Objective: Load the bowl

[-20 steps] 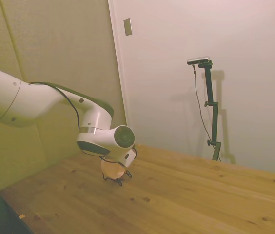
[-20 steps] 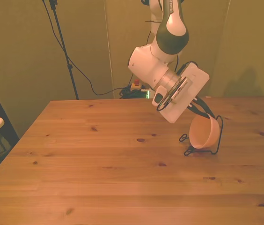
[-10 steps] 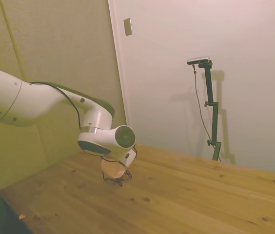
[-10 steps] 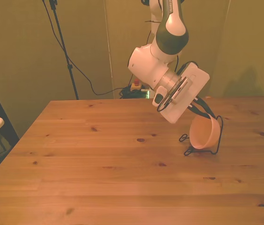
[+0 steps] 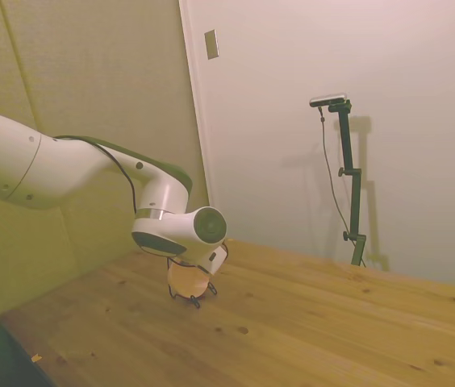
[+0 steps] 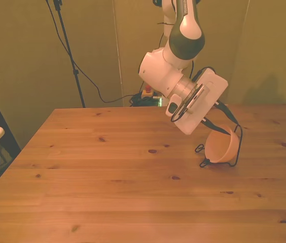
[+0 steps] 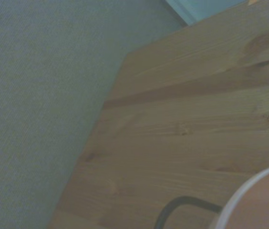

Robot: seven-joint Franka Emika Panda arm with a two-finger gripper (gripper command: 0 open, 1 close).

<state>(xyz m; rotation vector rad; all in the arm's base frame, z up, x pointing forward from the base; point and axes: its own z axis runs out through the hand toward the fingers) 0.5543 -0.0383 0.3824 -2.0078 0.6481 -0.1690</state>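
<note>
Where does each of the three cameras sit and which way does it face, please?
Side view: beside the table, looking across it; the white arm enters from the picture's left above the bowl.
Front view: across the table, facing the arm and its end effector over the wire rack.
Wrist view: on the wrist, looking down at tabletop; no robot parts visible.
All three share the bowl.

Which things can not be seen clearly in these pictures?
- Gripper fingers: side view, hidden behind the wrist; front view, dark and thin but visibly open.
- Bowl: side view, top covered by the arm; wrist view, only a rim piece, cut off.
- Wire rack: whether the bowl rests fully in it is unclear.
</note>
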